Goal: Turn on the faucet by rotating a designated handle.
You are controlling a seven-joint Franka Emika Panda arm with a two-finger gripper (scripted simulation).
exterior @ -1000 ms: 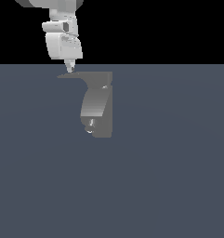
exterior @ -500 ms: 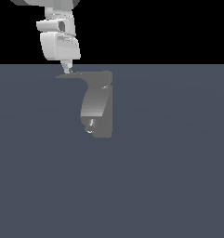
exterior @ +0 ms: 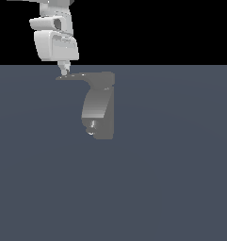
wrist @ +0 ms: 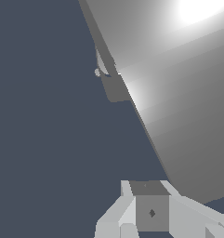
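Claw at the handle tip, faucet below it

We see the faucet [exterior: 100, 106] standing on the flat dark grey worktop [exterior: 171, 179], its lighter spout [exterior: 95, 104] curving down in front of the blocky body. The handle [exterior: 75, 76] sticks out from the faucet's top toward the exterior view's left, tapering to a point. Our claw [exterior: 63, 70] hangs from the white arm [exterior: 54, 42] right at that pointed end, seemingly touching it. In the wrist view the handle [wrist: 178, 83] fills much of the frame, with the claw [wrist: 150, 211] beside its edge, fingers drawn together with nothing between them.
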